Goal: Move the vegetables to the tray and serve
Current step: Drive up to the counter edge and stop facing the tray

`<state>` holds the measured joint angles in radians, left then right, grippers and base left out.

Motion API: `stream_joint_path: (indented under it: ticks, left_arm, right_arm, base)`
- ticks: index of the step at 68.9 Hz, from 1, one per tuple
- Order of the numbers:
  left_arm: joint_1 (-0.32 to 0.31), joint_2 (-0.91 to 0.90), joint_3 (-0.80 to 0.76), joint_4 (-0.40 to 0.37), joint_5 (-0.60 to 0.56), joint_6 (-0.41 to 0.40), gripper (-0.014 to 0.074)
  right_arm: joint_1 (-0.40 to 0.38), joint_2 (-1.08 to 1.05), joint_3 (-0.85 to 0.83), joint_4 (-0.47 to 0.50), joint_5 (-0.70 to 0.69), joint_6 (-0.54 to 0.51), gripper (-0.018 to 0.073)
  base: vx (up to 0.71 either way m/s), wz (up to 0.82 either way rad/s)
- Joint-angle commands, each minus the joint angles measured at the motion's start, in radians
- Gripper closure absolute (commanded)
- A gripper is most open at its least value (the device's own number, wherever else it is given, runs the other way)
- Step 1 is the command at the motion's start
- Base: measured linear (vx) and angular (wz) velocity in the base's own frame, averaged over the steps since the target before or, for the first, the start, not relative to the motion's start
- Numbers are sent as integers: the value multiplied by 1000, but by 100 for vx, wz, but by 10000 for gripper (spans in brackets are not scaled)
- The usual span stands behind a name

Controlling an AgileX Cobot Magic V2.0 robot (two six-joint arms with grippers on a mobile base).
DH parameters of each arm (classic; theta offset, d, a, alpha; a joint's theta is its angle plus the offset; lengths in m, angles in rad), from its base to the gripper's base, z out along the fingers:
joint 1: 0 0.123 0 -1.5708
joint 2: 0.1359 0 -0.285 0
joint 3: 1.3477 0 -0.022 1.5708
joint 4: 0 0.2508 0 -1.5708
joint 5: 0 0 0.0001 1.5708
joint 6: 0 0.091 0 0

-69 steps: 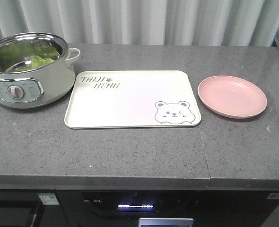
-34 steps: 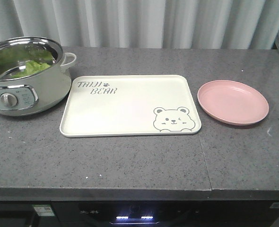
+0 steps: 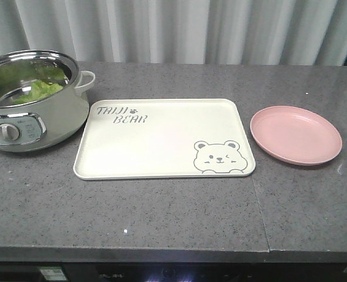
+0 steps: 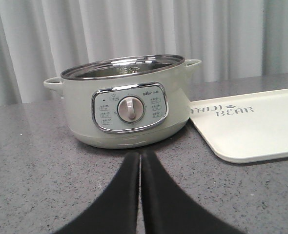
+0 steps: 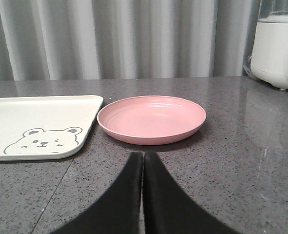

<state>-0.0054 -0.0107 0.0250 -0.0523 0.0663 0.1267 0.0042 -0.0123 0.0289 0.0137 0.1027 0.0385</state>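
Green leafy vegetables (image 3: 37,91) lie inside the steel-lined electric pot (image 3: 26,126) at the counter's left. The cream tray (image 3: 162,132) with the bear face and "TAIJI BEAR" lettering lies flat in the middle, nothing on it. In the left wrist view my left gripper (image 4: 140,156) is shut and holds nothing, low over the counter just in front of the pot (image 4: 129,102), with the tray (image 4: 261,126) to its right. My right gripper (image 5: 143,157) is shut too, holding nothing, in front of the pink plate (image 5: 151,117). Neither gripper shows in the front view.
A round pink plate (image 3: 295,134) sits right of the tray. A white appliance (image 5: 278,46) stands at the counter's far right. Grey curtains hang behind the counter. The counter's front edge (image 3: 173,251) runs along the bottom of the front view.
The front view has shifted: counter, pot, tray and plate sit lower and nearer in frame, and the cabinet front below has almost left the picture. Nothing on the counter moved.
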Motion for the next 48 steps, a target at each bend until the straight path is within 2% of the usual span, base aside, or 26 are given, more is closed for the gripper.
stream_joint_path:
  ticks: [1,48]
  left_arm:
    - [2,-16,10,-2,-66,0,603]
    - [2,-16,10,-2,-66,0,603]
  right_arm:
    - [-5,-3,7,-4,-76,-5,563]
    - [-5,-3,7,-4,-76,-5,563]
  base:
    - [4,1]
    - [3,1]
